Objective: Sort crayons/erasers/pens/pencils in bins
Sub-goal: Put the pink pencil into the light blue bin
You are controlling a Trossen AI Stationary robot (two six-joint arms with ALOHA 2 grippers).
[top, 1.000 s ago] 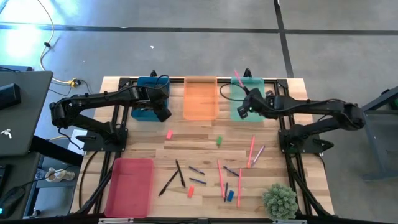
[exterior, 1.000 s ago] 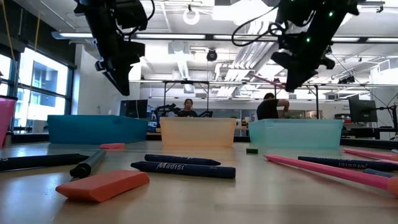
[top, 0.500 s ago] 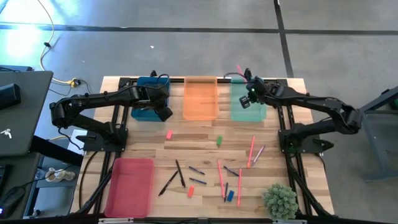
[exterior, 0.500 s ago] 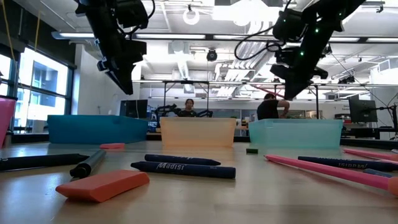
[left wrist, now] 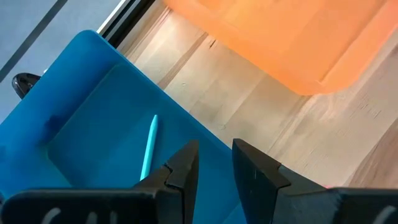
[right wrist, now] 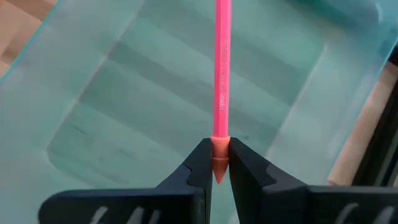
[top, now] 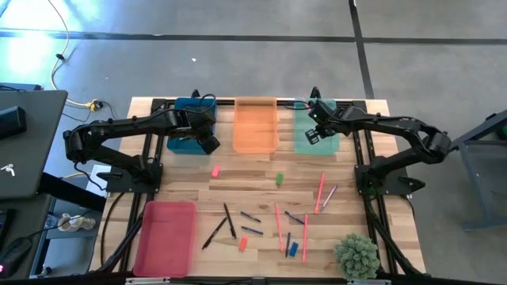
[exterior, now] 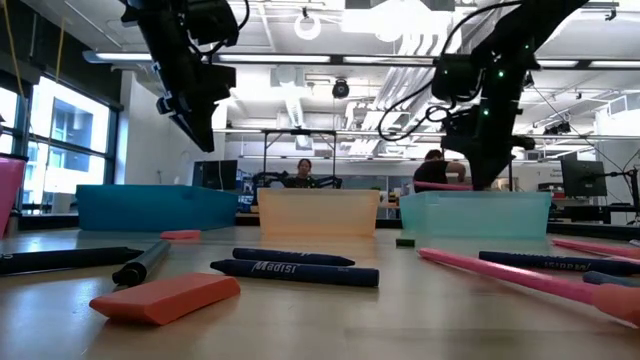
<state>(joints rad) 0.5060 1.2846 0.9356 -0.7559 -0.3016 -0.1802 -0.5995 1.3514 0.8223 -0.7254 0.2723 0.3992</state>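
My right gripper (top: 311,136) hangs over the translucent mint green bin (top: 326,146) at the table's far right. It is shut on a long pink-red pencil (right wrist: 222,74). In the low view the pencil (exterior: 440,186) shows at about the height of the bin's rim. My left gripper (top: 210,146) hovers over the near right corner of the dark teal-blue bin (top: 184,127). It is empty, with a narrow gap between its fingers (left wrist: 186,168). A light blue stick (left wrist: 148,149) lies on that bin's floor. My right gripper pinches the pencil's cone-shaped tip end (right wrist: 219,144) between its two fingers. The pencil runs on from the fingertips, roughly level, over the inside of the mint green bin (right wrist: 124,112). Whether its far end touches the bin, I cannot tell.
The orange bin (top: 255,125) stands between the two far bins, and the pink-red bin (top: 165,236) is at the near left. Loose on the table lie erasers (top: 215,170), more pink pencils (top: 320,192), dark blue pens (top: 250,216) and black sticks (top: 229,220). A small plant (top: 356,255) stands at the near right.
My right gripper has swung toward the far edge and back over the mint green bin, going down all the while. The pencil, which stuck up and out past the bin's far rim, has come down to rim height over the bin.
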